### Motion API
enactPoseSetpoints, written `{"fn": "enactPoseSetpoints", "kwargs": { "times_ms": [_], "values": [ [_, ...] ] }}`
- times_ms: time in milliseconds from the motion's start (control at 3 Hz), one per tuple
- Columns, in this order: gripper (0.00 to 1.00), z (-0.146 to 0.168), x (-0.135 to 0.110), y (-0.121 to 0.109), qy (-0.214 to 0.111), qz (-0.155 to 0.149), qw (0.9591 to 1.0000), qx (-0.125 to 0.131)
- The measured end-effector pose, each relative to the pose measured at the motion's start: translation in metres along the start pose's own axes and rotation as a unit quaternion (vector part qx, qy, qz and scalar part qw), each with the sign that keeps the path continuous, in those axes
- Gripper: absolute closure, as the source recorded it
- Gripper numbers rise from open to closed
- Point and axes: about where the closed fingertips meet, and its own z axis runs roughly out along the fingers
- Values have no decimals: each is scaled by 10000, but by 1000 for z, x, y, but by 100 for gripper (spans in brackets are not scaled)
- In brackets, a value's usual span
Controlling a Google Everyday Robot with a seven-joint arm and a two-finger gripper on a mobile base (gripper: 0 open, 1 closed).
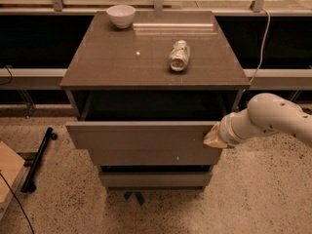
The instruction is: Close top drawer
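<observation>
The top drawer (141, 136) of the grey-brown cabinet stands pulled out toward me, its wide flat front well ahead of the two narrower fronts below it. Its inside lies in dark shadow. My gripper (213, 136) comes in from the right on a white arm (265, 118) and sits against the right end of the top drawer's front, at the same height as it.
On the cabinet top (122, 62) are a white bowl (121, 15) at the back left and a crushed can (178, 55) lying right of centre. A black bar (39, 157) lies on the speckled floor at the left. A cable (263, 38) hangs at the right.
</observation>
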Motion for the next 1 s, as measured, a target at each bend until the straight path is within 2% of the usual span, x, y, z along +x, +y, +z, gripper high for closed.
{"fn": "enactPoseSetpoints", "kwargs": {
  "times_ms": [333, 667, 1000],
  "values": [
    [81, 1, -1, -7, -25, 10, 10000, 42],
    [57, 2, -4, -23, -87, 43, 9999, 131],
    [36, 3, -5, -22, -87, 35, 9999, 116]
  ]
}}
